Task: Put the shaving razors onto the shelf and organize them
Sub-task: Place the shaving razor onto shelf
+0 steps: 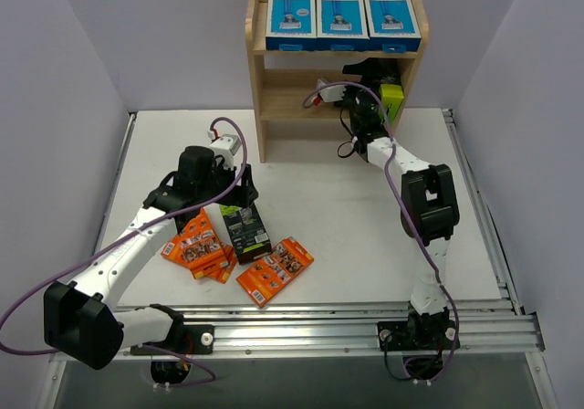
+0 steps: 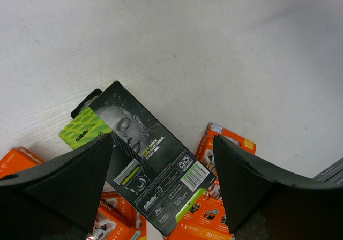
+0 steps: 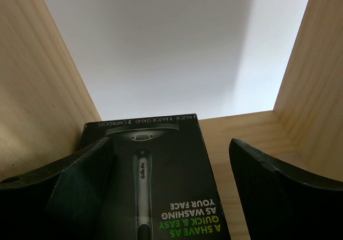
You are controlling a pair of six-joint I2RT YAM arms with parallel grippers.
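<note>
Found the left gripper (image 1: 239, 193) at the left of the table (image 1: 365, 245), held well above the loose razors. Saw its jaws spread wide in the left wrist view, with nothing clamped between them. Saw one black-and-green box (image 2: 147, 165) lying flat on the table under the gap, slanted, its black hang tab toward the upper left of that view. Neither of the fingers (image 2: 64, 181) touched it. Counted several orange packs (image 1: 196, 245) flat on the table around that box: a small overlapping heap just to its left, partly under it, and one more orange pack (image 1: 275, 270) just to its right.

Further right, at the back of the table, found the shelf (image 1: 258, 80) standing upright. Counted three blue-and-white boxes (image 1: 339, 18) upright side by side on its top tier, filling it from end to end.

Found the right gripper (image 1: 365, 78) reached into the middle tier, toward its right end. Saw its jaws wide apart in the right wrist view, let go rather than clenched. Saw a second black-and-green box (image 3: 155, 181) resting on the wooden board between them, close against one finger (image 3: 75, 186) and well clear of the other finger (image 3: 278, 192), with bare board in the gap. Made out the same box from above as a lime-green patch just beside the gripper, at the right end of that tier.
</note>
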